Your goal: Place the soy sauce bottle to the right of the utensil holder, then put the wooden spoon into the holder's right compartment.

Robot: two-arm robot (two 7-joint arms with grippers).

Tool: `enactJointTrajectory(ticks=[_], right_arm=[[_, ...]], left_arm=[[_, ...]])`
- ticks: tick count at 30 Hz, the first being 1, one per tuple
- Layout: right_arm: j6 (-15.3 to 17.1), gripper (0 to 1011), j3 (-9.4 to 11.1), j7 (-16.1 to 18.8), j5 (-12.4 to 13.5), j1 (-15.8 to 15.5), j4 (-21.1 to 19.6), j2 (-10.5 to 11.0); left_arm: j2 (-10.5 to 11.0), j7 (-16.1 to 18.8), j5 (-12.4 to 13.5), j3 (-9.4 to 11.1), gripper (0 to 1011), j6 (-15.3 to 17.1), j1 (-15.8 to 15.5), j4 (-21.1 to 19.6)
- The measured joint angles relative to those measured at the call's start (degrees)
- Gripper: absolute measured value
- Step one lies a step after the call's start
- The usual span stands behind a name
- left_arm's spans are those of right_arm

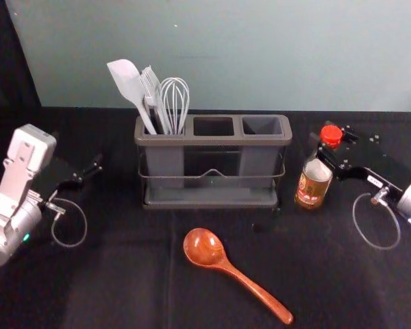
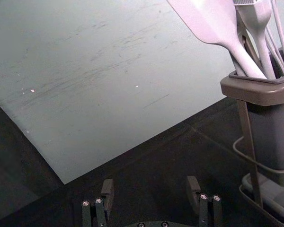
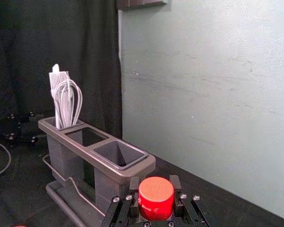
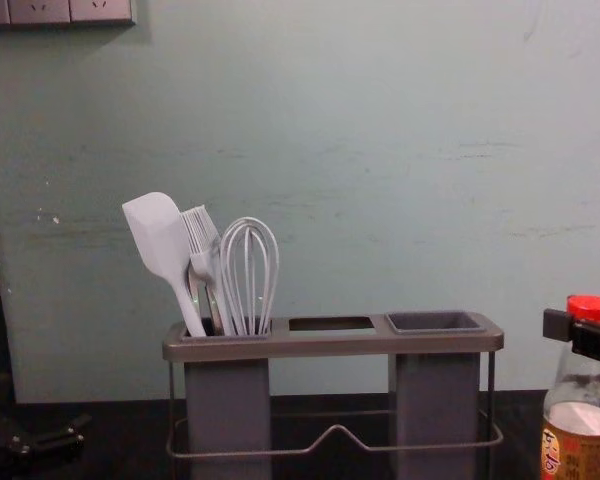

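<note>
The soy sauce bottle (image 1: 314, 179), red-capped, stands just right of the utensil holder (image 1: 212, 140). My right gripper (image 1: 331, 152) is at its neck, shut on it below the cap; in the right wrist view the cap (image 3: 155, 197) sits between the fingertips of the right gripper (image 3: 155, 189). The wooden spoon (image 1: 227, 266) lies on the table in front of the holder, bowl toward the back left. My left gripper (image 1: 90, 171) is left of the holder, and in the left wrist view the left gripper (image 2: 151, 191) is open with nothing between its fingers. The holder's right compartment (image 4: 435, 322) is empty.
A white spatula (image 1: 128, 86), a brush (image 4: 202, 240) and a whisk (image 1: 175, 99) stand in the holder's left compartment. Behind the black-covered table (image 1: 123, 274) rises a pale wall (image 1: 260, 55). Cable loops hang by both wrists.
</note>
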Motion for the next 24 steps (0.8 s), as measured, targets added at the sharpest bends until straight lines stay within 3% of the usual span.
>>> enactJointTrajectory(ticks=[24], right_arm=[[-0.5, 382, -2.8, 0.8, -0.1, 5.7, 6.4, -2.2]], left_arm=[[0.0, 0.0, 0.0, 0.0, 1005, 0.0, 0.0, 0.0]])
